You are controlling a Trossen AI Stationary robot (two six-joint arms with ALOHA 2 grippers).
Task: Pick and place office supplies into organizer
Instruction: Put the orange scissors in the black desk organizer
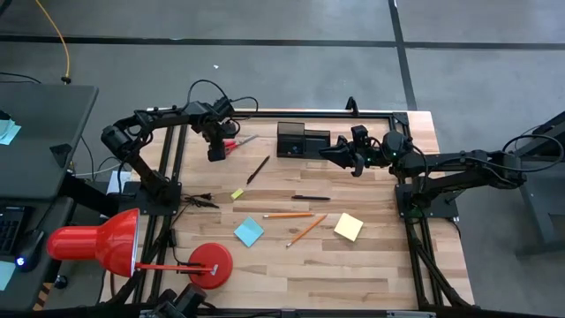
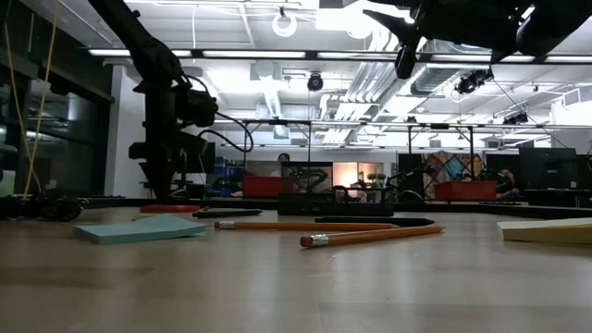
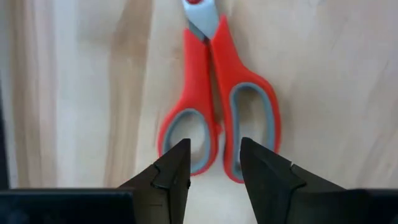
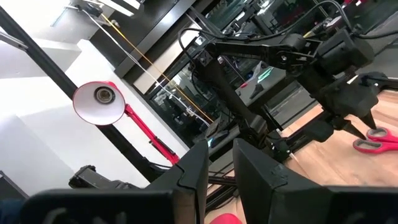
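Red-handled scissors (image 3: 217, 93) lie on the wooden table at its far left (image 1: 237, 141). My left gripper (image 3: 214, 155) points down on their handle end (image 1: 214, 152). The black organizer (image 1: 300, 140) stands at the far middle. My right gripper (image 1: 325, 152) hovers beside the organizer's right side, high above the table, fingers a narrow gap apart with nothing between them (image 4: 221, 162). Two black pens (image 1: 258, 169), two orange pencils (image 1: 288, 215), a blue pad (image 1: 249, 231), a yellow pad (image 1: 348, 226) and a tiny yellow block (image 1: 237, 193) lie loose on the table. My left gripper comes at the scissors from above, pointing down. One fingertip (image 3: 177, 155) stands over each finger loop, and the loops' two inner bars (image 3: 216, 127) are not yet pinched between them. The scissors lie flat on the table, blades pointing away toward the organizer.
A big red desk lamp (image 1: 115, 243) with its round base (image 1: 210, 263) stands at the near left corner. A black metal frame (image 1: 172, 168) runs along the table's left and far edges. Bare wood lies near the front edge.
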